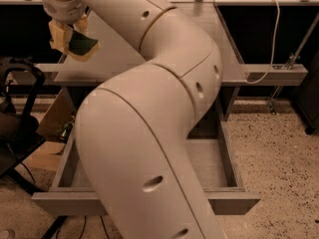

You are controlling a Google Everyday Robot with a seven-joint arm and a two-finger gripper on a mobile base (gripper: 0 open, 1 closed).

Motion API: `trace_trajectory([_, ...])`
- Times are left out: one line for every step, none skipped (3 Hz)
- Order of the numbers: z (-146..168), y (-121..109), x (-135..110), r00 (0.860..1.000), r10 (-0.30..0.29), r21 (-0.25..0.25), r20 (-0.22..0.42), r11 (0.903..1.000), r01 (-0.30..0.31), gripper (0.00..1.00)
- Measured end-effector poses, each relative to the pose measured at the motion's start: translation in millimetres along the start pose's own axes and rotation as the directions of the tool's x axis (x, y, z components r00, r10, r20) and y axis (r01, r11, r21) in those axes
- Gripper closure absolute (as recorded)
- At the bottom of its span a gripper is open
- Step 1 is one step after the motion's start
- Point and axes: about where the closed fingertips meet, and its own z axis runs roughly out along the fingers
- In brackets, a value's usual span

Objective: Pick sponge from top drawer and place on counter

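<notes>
My gripper (72,40) is at the upper left, shut on the sponge (82,45), a dark green piece with a yellow-tan foam edge. It holds the sponge in the air just above the left part of the grey counter (119,49). The top drawer (227,163) stands pulled open below the counter. My arm (149,133) covers most of the drawer's inside; only its side walls, front panel and parts of its floor show.
A black chair or stand (17,113) and a brown cardboard piece (52,118) are left of the cabinet. A white cable (273,39) hangs over a metal rail (279,73) at the right. Speckled floor (279,153) lies to the right.
</notes>
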Motion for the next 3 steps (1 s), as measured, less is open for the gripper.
trace_trajectory([-8, -47, -11, 0.987, 0.118, -0.003, 0.111, 0.9930, -0.118, 1.00])
trace_trajectory([-19, -53, -20, 0.981, 0.121, 0.001, 0.151, 0.9924, -0.123, 1.00])
trace_trajectory([-7, -54, -19, 0.980, 0.149, -0.001, 0.133, 0.9886, -0.150, 1.00])
